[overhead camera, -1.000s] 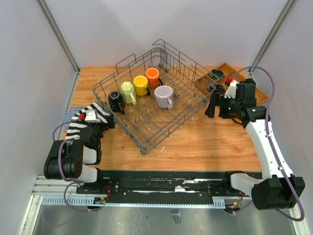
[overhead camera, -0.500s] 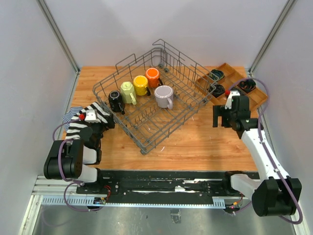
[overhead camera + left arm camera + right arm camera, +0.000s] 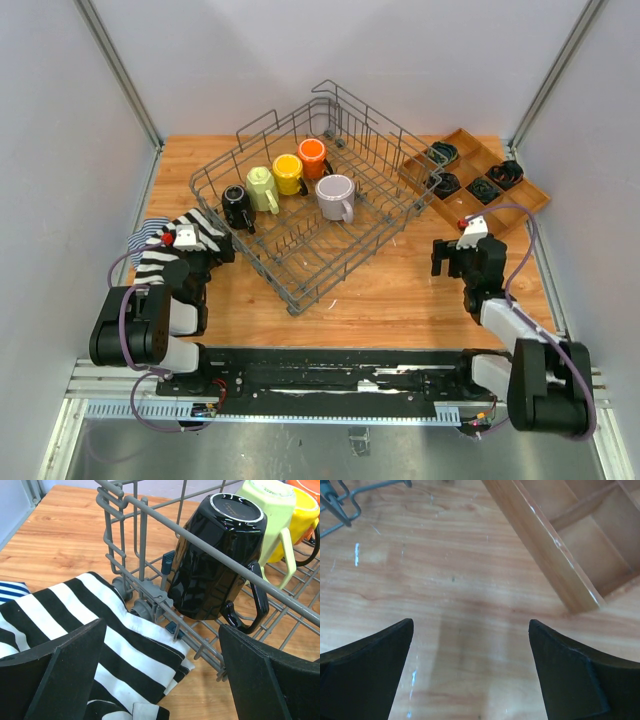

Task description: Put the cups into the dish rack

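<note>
The grey wire dish rack (image 3: 300, 262) stands mid-table. In it, upside down in a row, are the black mug (image 3: 237, 207), pale cream-yellow mug (image 3: 262, 187), yellow mug (image 3: 288, 172) and orange mug (image 3: 312, 156). The lavender-grey mug (image 3: 336, 196) stands beside them in the rack. In the left wrist view the black mug (image 3: 215, 560) sits behind the rack's rim (image 3: 150, 555). My left gripper (image 3: 222, 250) is open and empty at the rack's left corner. My right gripper (image 3: 443, 258) is open and empty, low over bare table right of the rack.
A striped black-and-white cloth (image 3: 180, 240) lies under the left gripper, also in the left wrist view (image 3: 100, 630). A brown wooden compartment tray (image 3: 478, 180) with black coils sits at the back right; its edge shows in the right wrist view (image 3: 545, 550).
My right arm has drawn back from beside the wooden tray toward the near edge and lowered. The left arm and the mugs have not moved.
</note>
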Tool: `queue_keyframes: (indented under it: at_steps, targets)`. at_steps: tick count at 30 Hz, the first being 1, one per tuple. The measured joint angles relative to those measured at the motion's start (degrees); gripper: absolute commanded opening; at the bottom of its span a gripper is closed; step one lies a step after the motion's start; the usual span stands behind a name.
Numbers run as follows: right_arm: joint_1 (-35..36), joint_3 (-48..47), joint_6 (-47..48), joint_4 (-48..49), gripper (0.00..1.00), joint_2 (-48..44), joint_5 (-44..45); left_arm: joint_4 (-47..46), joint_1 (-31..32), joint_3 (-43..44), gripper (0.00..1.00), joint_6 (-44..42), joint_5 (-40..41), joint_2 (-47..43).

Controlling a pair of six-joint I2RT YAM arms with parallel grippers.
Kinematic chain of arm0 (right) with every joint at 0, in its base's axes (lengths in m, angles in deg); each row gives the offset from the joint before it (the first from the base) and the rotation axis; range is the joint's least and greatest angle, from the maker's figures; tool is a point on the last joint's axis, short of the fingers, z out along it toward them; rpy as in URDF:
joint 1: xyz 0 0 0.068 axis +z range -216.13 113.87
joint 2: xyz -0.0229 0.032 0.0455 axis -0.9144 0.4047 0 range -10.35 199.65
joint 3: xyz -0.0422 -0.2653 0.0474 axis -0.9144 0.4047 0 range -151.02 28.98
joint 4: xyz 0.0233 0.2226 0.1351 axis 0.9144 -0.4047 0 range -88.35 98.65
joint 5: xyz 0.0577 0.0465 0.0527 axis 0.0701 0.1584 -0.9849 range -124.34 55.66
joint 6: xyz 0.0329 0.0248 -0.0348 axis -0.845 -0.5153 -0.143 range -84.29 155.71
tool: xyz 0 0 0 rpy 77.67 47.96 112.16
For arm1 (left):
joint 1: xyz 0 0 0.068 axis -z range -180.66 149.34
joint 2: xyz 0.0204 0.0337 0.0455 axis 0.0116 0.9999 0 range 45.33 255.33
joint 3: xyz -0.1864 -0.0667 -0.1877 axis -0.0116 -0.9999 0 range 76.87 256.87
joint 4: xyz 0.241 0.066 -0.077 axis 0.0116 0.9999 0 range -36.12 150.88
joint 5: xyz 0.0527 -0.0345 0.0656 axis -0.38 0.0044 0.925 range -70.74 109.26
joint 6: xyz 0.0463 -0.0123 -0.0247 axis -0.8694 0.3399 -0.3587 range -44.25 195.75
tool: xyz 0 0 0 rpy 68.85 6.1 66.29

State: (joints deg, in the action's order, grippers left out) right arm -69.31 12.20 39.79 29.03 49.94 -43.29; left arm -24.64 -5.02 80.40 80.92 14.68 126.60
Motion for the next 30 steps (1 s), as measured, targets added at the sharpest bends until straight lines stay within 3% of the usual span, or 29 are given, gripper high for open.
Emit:
queue_keyframes:
  at_steps: [7,11,14,18,30]
  targets:
    - [-0.1,7.8,0.4,25.6,0.98,9.1,-1.2,0.2,0.0,0.0,1.00,0.0,0.0,0.0]
    - [1.0,10.9,1.1,38.2,0.98,18.7,0.6,0.3,0.0,0.0,1.00,0.0,0.0,0.0]
    - [3.4,6.6,1.5,34.4,0.98,20.5,5.7,0.3,0.0,0.0,1.00,0.0,0.0,0.0]
    - [3.9,3.8,1.5,37.5,0.98,20.5,9.7,0.3,0.0,0.0,1.00,0.0,0.0,0.0]
    - [3.9,3.3,1.5,32.1,0.98,19.5,12.0,0.3,0.0,0.0,1.00,0.0,0.0,0.0]
